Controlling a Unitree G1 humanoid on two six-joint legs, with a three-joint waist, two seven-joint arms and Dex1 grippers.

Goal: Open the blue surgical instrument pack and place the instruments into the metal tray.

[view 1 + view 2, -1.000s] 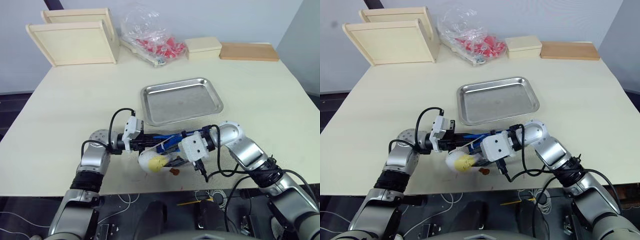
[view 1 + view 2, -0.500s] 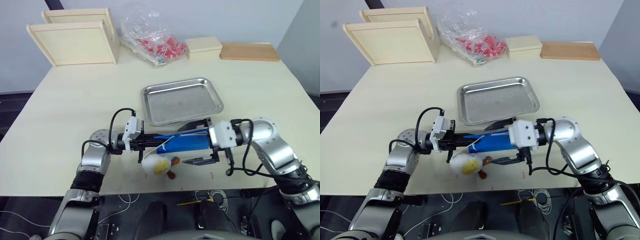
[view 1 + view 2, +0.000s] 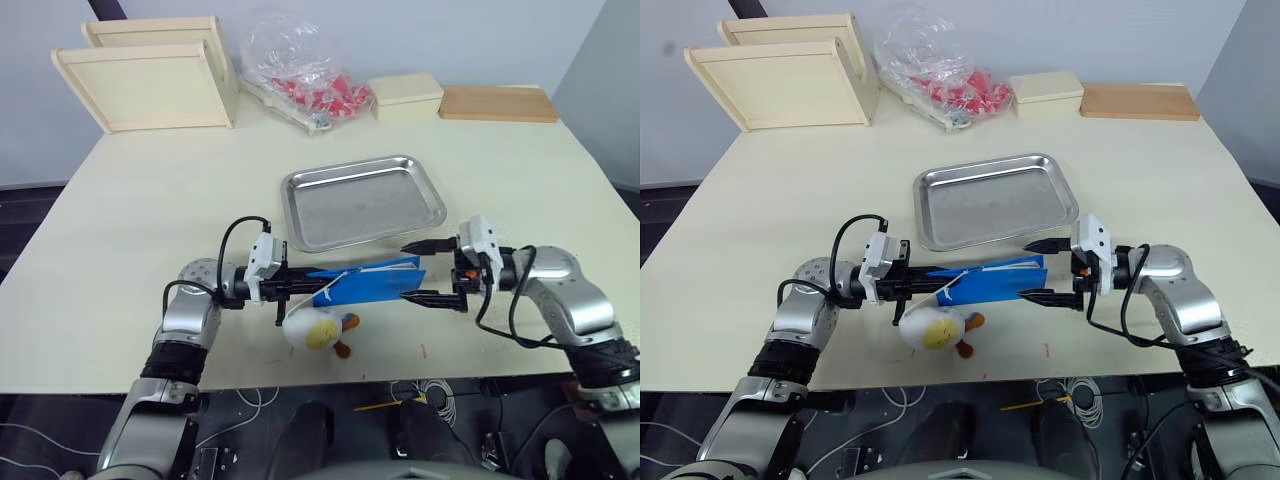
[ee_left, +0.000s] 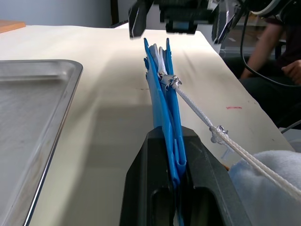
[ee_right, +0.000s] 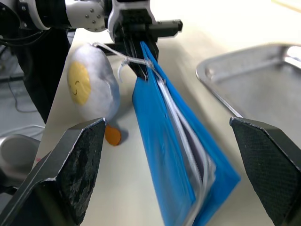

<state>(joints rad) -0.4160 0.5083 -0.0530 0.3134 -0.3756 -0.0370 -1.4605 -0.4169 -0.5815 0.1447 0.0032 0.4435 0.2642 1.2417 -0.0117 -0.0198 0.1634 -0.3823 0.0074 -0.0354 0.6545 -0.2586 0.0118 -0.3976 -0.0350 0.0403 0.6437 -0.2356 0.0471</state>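
Blue surgical instrument pack (image 3: 368, 283) – bright blue outside, pale white edge along open seam. White cord (image 4: 202, 116) on its zipper. Plush toy (image 3: 313, 330) – white, yellow round patch, orange feet. Metal tray (image 3: 362, 200) shiny silver-grey. Counter (image 3: 140, 200) pale cream. Fingers (image 5: 80, 165) black, fine textured pads. Wooden framed trays (image 3: 150, 85) light beige. Clear bag (image 3: 300, 70) – red items inside. Cream box (image 3: 406, 95); tan wooden board (image 3: 497, 103).
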